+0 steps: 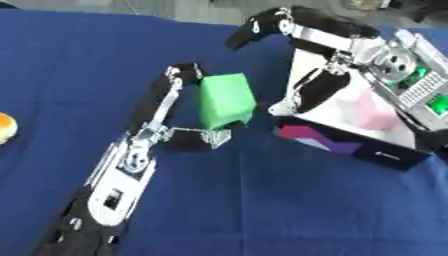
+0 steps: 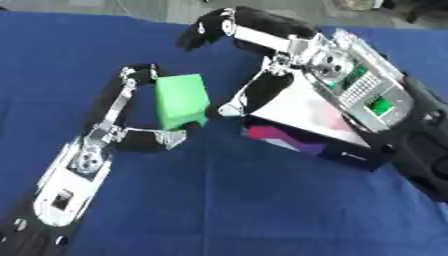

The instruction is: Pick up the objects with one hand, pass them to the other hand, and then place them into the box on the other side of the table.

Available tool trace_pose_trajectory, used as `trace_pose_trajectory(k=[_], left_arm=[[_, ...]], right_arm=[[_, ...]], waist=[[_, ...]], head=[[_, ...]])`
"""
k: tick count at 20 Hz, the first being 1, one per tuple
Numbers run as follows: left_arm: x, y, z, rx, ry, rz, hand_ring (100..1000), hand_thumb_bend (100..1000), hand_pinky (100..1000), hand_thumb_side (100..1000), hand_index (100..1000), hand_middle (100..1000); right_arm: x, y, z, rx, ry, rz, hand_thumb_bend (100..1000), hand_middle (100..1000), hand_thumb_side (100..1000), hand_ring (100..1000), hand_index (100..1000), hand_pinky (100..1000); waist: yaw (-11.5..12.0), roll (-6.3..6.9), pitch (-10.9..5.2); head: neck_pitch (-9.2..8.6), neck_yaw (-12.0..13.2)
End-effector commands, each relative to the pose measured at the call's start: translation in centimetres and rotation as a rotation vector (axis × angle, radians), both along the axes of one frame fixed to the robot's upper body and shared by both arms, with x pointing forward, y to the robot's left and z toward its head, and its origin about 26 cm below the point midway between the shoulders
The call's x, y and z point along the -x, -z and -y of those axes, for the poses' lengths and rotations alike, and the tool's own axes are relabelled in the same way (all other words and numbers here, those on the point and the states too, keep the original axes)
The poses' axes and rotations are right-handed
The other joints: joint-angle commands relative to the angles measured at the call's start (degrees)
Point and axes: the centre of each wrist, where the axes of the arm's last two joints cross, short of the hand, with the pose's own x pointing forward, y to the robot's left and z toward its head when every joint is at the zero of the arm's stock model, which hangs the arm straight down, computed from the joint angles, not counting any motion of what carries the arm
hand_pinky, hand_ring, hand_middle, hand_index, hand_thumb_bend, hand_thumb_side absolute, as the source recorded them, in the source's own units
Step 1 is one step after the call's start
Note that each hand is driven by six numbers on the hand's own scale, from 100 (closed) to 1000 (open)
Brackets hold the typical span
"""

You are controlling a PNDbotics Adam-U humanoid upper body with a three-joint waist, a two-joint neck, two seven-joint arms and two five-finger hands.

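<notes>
Left hand (image 1: 166, 135), reaching up from the near-left corner of the blue table (image 1: 262, 210), pinches a green block (image 1: 226, 100) between long fingers behind it and a thumb under its lower edge, holding it upright (long axis roughly vertical) above the middle of the cloth. Just to its right, the right hand (image 1: 302, 60) arches over with fingers spread and nothing in them, one set curving above the block and the lower digit dropping beside it, close but apart from it as far as can be seen. Behind that hand, toward the right edge, sits the box (image 1: 367, 155), white inside with something pink in it. An orange-and-yellow object (image 1: 5, 127) lies at the left edge.

Right eye view: the green block (image 2: 181, 100) hangs between the two hands, the right hand (image 2: 262, 55) plainly the nearer receiver, its opening facing the block's right face. The handover looks imminent; the box (image 2: 337, 152) lies directly beyond, on the right side.
</notes>
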Motion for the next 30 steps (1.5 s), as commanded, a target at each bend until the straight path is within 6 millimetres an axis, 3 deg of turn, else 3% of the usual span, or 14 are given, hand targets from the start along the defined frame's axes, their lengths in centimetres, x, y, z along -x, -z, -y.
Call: trace_pose_trajectory(k=[1,12,30], left_arm=[[0.2,-0.6,0.7,0.004,0.006,0.027,590,100,721,250,523,526],[0.0,-0.2,1.2,0.014,-0.057,0.027,585,100,711,247,519,519],[1.3,-1.8,2.0,0.059,0.000,0.054,583,100,710,250,521,515]], right_arm=[[0.3,-0.8,-0.1,0.021,-0.003,0.035,554,746,106,826,844,852],[0.3,-0.6,-0.1,0.046,-0.007,0.023,570,737,100,820,842,850],[0.3,-0.7,0.0,0.071,0.019,0.043,558,736,111,823,842,850]], waist=[[0.09,-0.83,-0.05],[0.14,-0.91,0.23],[0.36,-0.89,0.74]], head=[[-0.08,-0.47],[-0.13,-0.61],[-0.41,-0.93]])
